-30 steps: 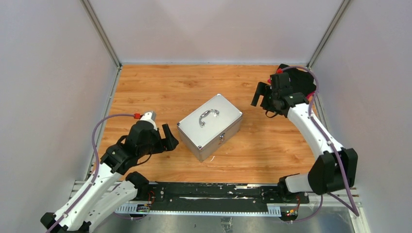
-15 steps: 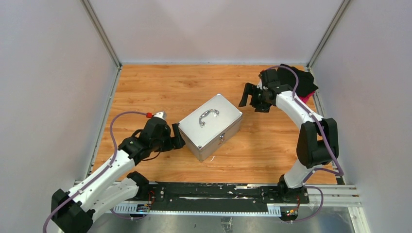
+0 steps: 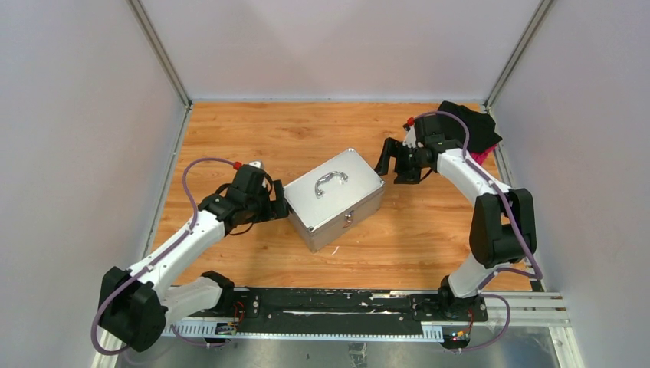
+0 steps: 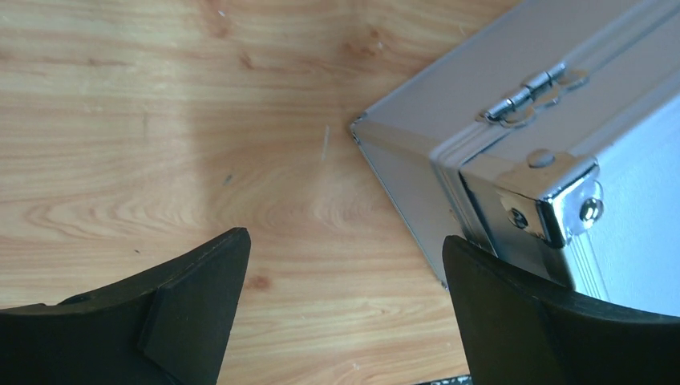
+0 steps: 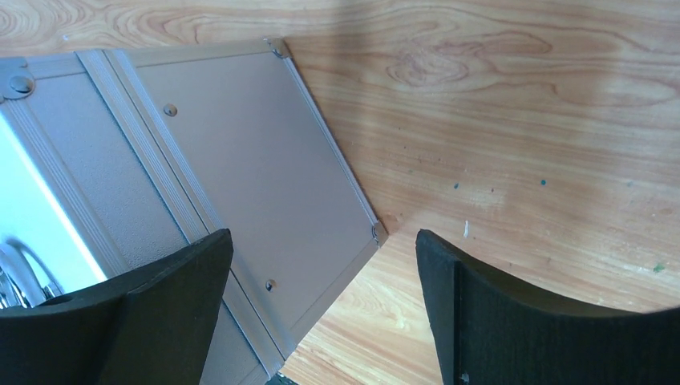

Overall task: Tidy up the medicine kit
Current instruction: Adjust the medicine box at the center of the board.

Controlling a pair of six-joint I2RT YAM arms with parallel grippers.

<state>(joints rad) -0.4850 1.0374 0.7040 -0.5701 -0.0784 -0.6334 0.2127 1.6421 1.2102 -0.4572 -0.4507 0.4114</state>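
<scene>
The medicine kit (image 3: 333, 198), a silver metal case with a chrome handle (image 3: 329, 184), lies shut and askew in the middle of the wooden floor. My left gripper (image 3: 274, 207) is open at the case's left corner. In the left wrist view the gripper (image 4: 343, 241) spans bare wood, its right finger (image 4: 545, 321) against the riveted corner of the kit (image 4: 561, 104). My right gripper (image 3: 391, 161) is open at the case's far right corner. In the right wrist view it (image 5: 322, 234) straddles the lower corner of the kit (image 5: 240, 136), touching nothing I can see.
A dark cloth bundle (image 3: 474, 126) with a bit of red under it lies in the back right corner. Grey walls close in the left, back and right. A black rail (image 3: 329, 303) runs along the near edge between the arm bases.
Both arms have closed in a little on the case: the left at its left corner, the right at its right corner.
</scene>
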